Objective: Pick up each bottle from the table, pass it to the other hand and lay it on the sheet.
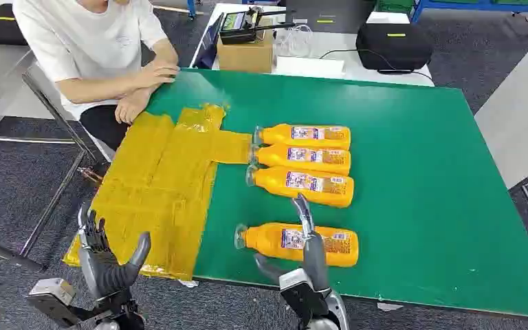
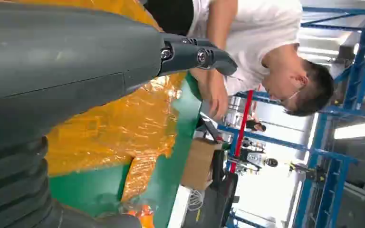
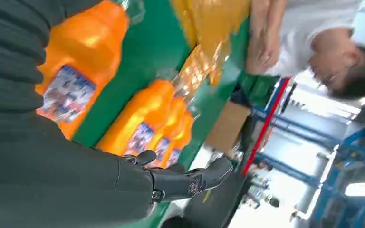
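Four orange bottles are lying on their sides on the green table (image 1: pixel 412 172), long axes running left to right, caps pointing left toward the yellow sheet (image 1: pixel 158 185). The nearest bottle (image 1: pixel 295 244) is sitting alone at lower centre, under the open right hand (image 1: pixel 306 251). The left hand (image 1: pixel 110 265) is hovering open at lower left. A person (image 1: pixel 103 48) is sitting at upper left.

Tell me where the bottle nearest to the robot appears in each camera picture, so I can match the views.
Head view: the nearest bottle lies on its side near the green table's front edge, under the right hand.
Left wrist view: an orange patch with a clear neck at one edge may be a bottle; which one, I cannot tell.
Right wrist view: the big bottle beside the hand's grey cover.
Shared landmark: the yellow sheet.
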Robot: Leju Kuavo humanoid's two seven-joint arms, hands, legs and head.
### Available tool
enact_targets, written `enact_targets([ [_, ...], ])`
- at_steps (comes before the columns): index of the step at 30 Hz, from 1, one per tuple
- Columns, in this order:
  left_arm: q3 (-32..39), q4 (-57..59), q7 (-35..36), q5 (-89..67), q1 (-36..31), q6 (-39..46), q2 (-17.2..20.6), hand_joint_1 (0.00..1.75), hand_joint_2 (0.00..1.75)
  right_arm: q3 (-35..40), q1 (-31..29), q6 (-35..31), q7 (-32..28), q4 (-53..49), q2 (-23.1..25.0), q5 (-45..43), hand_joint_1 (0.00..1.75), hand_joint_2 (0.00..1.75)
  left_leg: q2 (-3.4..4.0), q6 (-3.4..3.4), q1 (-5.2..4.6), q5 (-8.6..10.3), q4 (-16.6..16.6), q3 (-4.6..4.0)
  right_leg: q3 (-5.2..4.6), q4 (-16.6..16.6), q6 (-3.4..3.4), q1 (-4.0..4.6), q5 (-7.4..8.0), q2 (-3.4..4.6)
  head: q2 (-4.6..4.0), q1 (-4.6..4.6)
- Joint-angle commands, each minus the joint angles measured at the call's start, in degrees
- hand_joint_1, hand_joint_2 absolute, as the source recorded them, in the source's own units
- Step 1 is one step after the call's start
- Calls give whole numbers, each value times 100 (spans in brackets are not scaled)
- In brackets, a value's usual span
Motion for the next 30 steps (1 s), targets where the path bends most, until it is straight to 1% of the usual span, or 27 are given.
enact_targets([
  [1, -505, 373, 15, -92, -277, 210, 58, 0, 175, -335, 497, -417, 377, -834, -581, 440, 0, 175, -19, 21, -1, 1, -12, 11, 21, -18, -24, 5, -2, -16, 0, 0],
  [6, -595, 444, 15, -87, -274, 305, 134, 0, 175, -453, 451, -303, 527, -794, -731, 704, 0, 175, -26, 23, 0, 5, -19, 14, 29, -26, -30, 7, -1, -26, 0, 0],
  [9, -631, 560, 15, -93, -309, 287, 161, 0, 175, -474, 297, -248, 714, -649, -877, 1172, 0, 175, -1, 25, 0, 3, -22, 20, 26, -29, -31, 7, 5, -2, 0, 0],
  [10, -643, 581, 15, -94, -321, 279, 156, 0, 175, -511, 264, -239, 721, -633, -921, 1190, 0, 175, 6, 26, 2, 2, -24, 23, 26, -31, -34, 10, 7, 7, 0, -2],
  [11, -713, 635, 15, -104, -339, 228, 190, 0, 175, -511, 166, -119, 965, -554, -1038, 1595, 0, 175, 10, 17, -2, 1, -14, 13, 16, -17, -19, 3, 3, 6, 0, 0],
  [13, -808, 648, 15, -121, -336, 188, 206, 0, 175, -612, 17, -16, 1017, -459, -1195, 1771, 0, 175, 2, 22, -2, 5, -20, 17, 23, -26, -26, 5, 6, -1, 0, -2],
  [16, -912, 742, 15, -132, -395, 185, 245, 0, 175, -850, -209, 338, 1194, -285, -1330, 1884, 0, 175, 10, 28, 0, 5, -23, 21, 26, -32, -33, 8, 9, 6, 0, 0],
  [17, -943, 777, 15, -125, -427, 191, 263, 0, 175, -971, -336, 579, 1351, -192, -1375, 1922, 0, 175, 15, 19, -4, 3, -16, 14, 16, -20, -21, 1, 6, 9, 0, 0],
  [18, -944, 792, 15, -119, -438, 184, 266, 0, 175, -993, -374, 604, 1344, -170, -1398, 1928, 0, 175, 16, 25, -3, 6, -22, 19, 22, -30, -29, 4, 12, 13, 0, -2],
  [19, -944, 792, 15, -119, -438, 184, 266, 0, 175, -993, -374, 604, 1344, -170, -1398, 1928, 0, 175, 11, 15, -5, 3, -12, 10, 12, -14, -17, -2, 5, 7, 2, -2],
  [20, -1000, 838, 15, -97, -478, 121, 290, 0, 175, -993, -510, 791, 1505, -18, -1495, 2183, 0, 175, 10, 20, -4, 5, -19, 16, 19, -23, -27, 2, 7, 6, 0, 0],
  [21, -1022, 880, 15, -96, -515, 115, 285, 0, 175, -1014, -596, 894, 1554, 58, -1577, 2261, 0, 175, 12, 13, -4, 3, -10, 10, 12, -13, -17, -1, 4, 6, 0, 0],
  [22, -1040, 910, 15, -97, -542, 116, 278, 0, 175, -1060, -628, 899, 1554, 91, -1593, 2260, 0, 175, 13, 17, -3, 4, -15, 15, 17, -21, -23, 1, 8, 7, 0, 0],
  [23, -1088, 979, 15, -84, -570, 85, 292, 0, 175, -1027, -696, 1070, 1630, 185, -1710, 2436, 0, 175, 17, 20, -2, 4, -19, 20, 20, -25, -29, 4, 9, 12, 2, -2],
  [25, -1098, 986, 15, -88, -578, 88, 289, 0, 175, -1025, -711, 1077, 1617, 205, -1739, 2470, 0, 175, 13, 21, -3, 5, -21, 22, 22, -27, -28, 3, 8, 10, 0, -2],
  [26, -1134, 1000, 15, -84, -589, 88, 293, 0, 175, -976, -761, 1031, 1623, 246, -1811, 2718, 0, 175, 10, 12, -4, 2, -9, 12, 14, -14, -15, -1, 3, 4, 0, 0],
  [27, -1134, 1000, 15, -84, -589, 88, 293, 0, 175, -976, -761, 1031, 1623, 246, -1811, 2718, 0, 175, 10, 17, -3, 3, -14, 16, 19, -21, -21, 2, 5, 4, 0, -2],
  [28, -1162, 998, 15, -62, -594, 116, 307, 0, 175, -911, -800, 1371, 1777, 210, -1895, 2797, 0, 175, 12, 24, -3, 4, -21, 23, 24, -27, -30, 3, 8, 8, 0, -2],
  [29, -1162, 998, 15, -62, -594, 116, 307, 0, 175, -911, -800, 1371, 1777, 210, -1895, 2797, 0, 175, 14, 16, -4, 1, -12, 14, 16, -16, -20, 0, 4, 8, 0, -2],
  [30, -1162, 998, 15, -62, -594, 116, 307, 0, 175, -911, -800, 1371, 1777, 210, -1895, 2797, 0, 175, 18, 20, -2, 1, -16, 19, 19, -21, -27, 3, 6, 14, 0, -2],
])
